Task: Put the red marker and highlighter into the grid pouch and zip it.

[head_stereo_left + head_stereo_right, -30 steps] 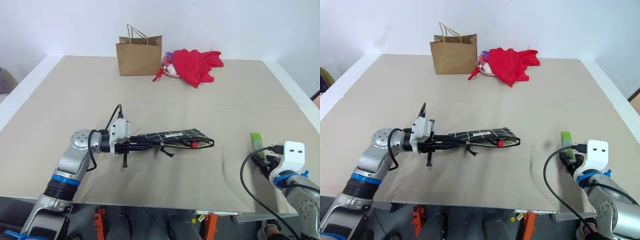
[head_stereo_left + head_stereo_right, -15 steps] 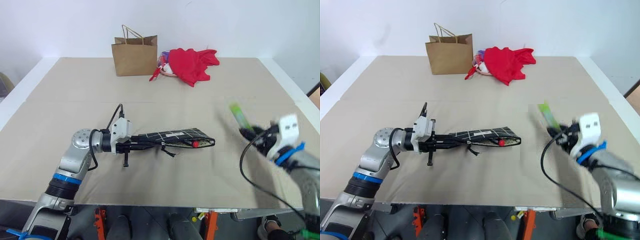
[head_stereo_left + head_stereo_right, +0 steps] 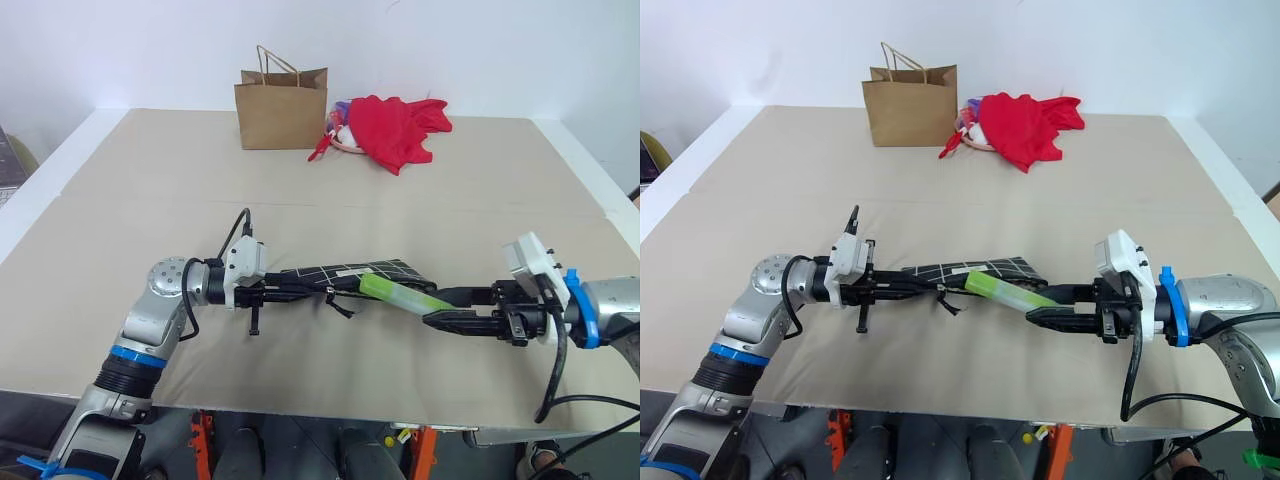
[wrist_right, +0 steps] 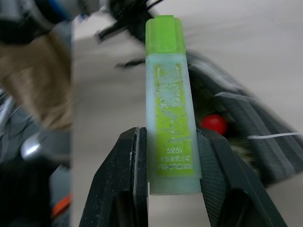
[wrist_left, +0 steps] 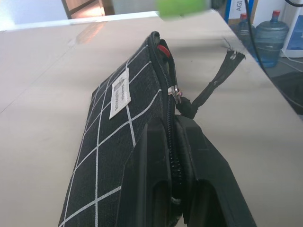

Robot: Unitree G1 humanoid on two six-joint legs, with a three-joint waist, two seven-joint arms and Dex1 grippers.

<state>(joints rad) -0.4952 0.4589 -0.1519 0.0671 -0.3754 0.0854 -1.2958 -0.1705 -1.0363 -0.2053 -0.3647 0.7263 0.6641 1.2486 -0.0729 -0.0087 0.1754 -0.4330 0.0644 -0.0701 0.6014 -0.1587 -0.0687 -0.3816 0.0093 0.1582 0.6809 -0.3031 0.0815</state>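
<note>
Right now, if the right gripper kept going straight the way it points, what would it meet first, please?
Probably the pouch: the highlighter held in the right gripper already aims at its open end, though depth is unclear.

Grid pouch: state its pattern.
Black with white grid lines on the grid pouch; clearest in the left wrist view.

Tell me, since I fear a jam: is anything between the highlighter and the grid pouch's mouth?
Nothing visible. The right pincer holds the highlighter at the open grid pouch; the red marker is already inside.
</note>
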